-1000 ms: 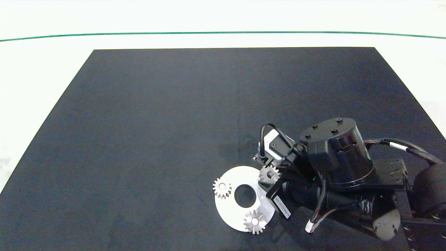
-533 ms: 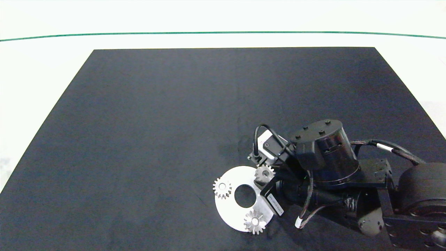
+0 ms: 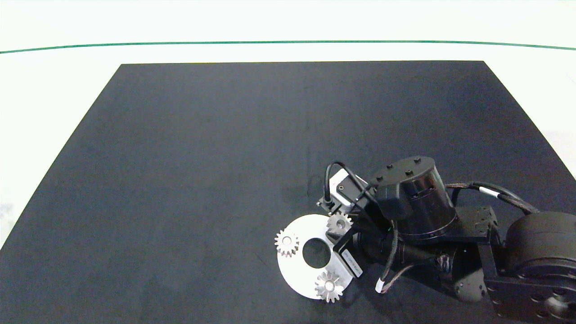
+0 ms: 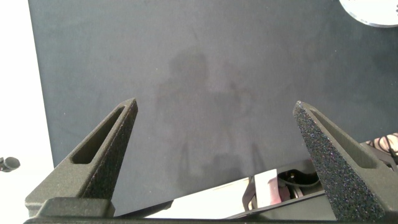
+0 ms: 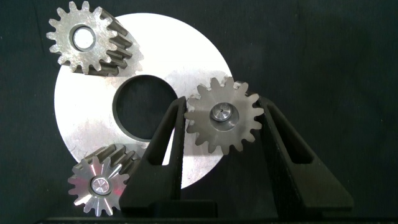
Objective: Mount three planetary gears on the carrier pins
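Over the far-right edge of the white disc (image 3: pixel 297 274), my right end effector (image 5: pixel 221 118) grips the third gear (image 5: pixel 222 115) above its pin, so I'd press straight down, seat it flush, then release; the left end effector (image 4: pixel 217 137) hangs open, idle.

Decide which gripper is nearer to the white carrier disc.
Right. The right gripper is over the white disc, clamping a gear. The left gripper hovers over bare mat, the disc's edge beyond.
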Robot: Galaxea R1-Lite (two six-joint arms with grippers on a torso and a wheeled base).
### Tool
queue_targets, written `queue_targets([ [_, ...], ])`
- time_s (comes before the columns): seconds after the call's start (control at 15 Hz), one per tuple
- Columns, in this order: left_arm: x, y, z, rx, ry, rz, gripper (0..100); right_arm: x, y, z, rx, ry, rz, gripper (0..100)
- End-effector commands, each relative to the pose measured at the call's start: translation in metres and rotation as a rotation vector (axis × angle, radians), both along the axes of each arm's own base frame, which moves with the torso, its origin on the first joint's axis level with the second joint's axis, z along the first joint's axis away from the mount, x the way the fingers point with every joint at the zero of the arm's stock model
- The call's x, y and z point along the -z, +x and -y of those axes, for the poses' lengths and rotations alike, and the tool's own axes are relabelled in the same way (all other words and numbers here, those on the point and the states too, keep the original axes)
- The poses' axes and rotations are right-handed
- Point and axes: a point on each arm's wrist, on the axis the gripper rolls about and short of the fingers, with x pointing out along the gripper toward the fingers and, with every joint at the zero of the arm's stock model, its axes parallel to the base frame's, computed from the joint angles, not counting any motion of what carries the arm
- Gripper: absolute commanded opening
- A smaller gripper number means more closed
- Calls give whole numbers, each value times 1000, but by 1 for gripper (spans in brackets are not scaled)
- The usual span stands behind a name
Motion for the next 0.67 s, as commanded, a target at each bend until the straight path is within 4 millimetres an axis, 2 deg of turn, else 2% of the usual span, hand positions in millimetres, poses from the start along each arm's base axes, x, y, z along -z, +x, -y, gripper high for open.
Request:
queue_targets([
  [0.07, 0, 0, 0, 2, 1, -4, 100, 1, 0, -1, -1, -3, 0, 0],
  [0.67, 0, 0, 0, 3, 1, -2, 100, 10, 6, -6, 4, -8, -9, 0],
])
